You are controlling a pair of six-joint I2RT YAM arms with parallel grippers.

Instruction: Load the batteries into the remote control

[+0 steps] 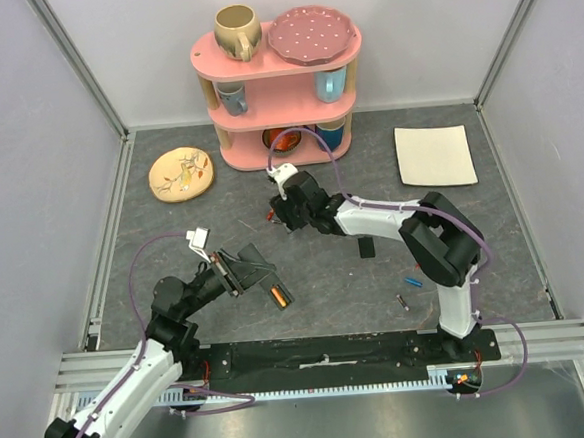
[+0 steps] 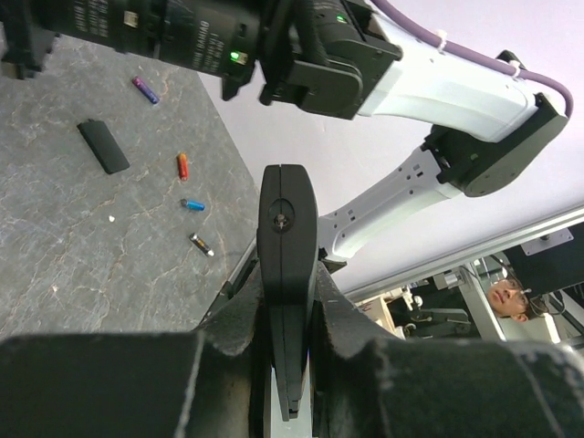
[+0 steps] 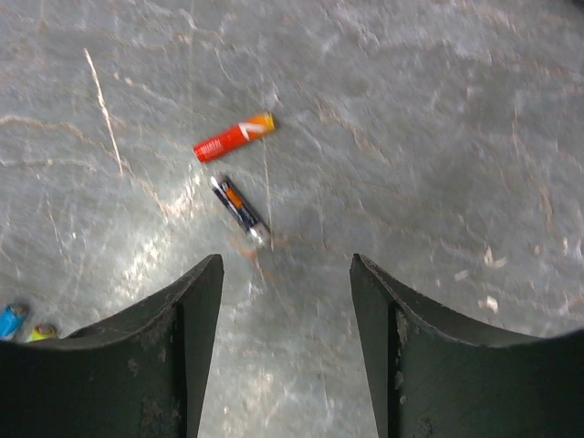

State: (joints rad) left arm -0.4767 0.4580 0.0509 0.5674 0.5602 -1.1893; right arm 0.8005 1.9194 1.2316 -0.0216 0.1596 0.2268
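- Right gripper [image 3: 285, 266]: jaws apart, gripping nothing, low over grey table [image 3: 438, 109].
- Left gripper [image 2: 287, 365]: clamped shut on remote control [image 2: 286, 265], seen edge-on.
- Red-orange battery [image 3: 234, 137] and dark battery [image 3: 240, 211] lying close together on table, just ahead of right jaws; label print too blurred to read.

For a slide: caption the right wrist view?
Open right jaws face a red-orange battery and a dark battery lying close together.

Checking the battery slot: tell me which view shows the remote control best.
Top external: the remote control, held in the left gripper, shows its slotted face with an orange battery in it. The left wrist view shows only its narrow edge between the fingers; the right wrist view misses it entirely.
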